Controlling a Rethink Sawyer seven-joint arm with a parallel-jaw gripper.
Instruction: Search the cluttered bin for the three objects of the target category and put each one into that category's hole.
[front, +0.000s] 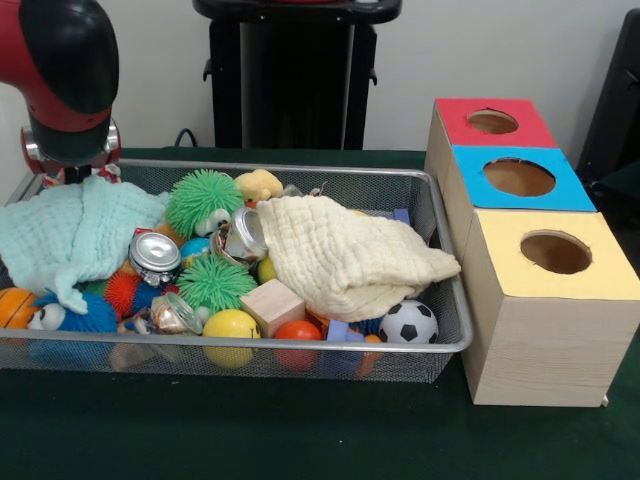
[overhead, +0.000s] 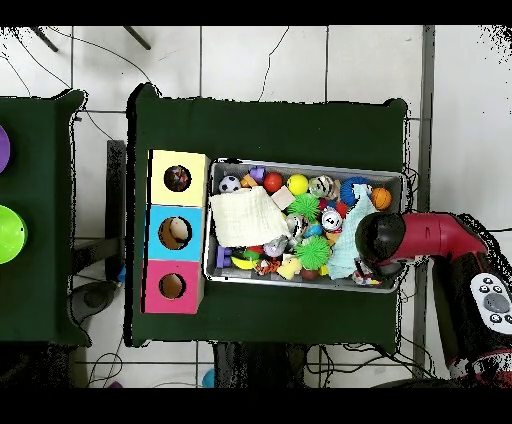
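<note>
we see the wire bin on the green table, packed with toys. the red and black arm hangs over the bin's back corner at the left of the front view; the gripper itself is hidden behind a mint cloth, so we cannot tell whether its fingers are open or closed.

a cream cloth drapes over the right half of the pile. between the two cloths: two green spiky balls, a crushed silver can, a yellow plush toy, a wooden block, a yellow ball, an orange ball, and a small soccer ball near the front right corner. a blue fuzzy toy and a small basketball sit at the front left.

we cannot make out any knotted cloth pieces in either view.

just right of the bin stands a wooden box with three round holes, in red, blue and yellow panels.

no readable writing or labels anywhere, the can included.
</note>
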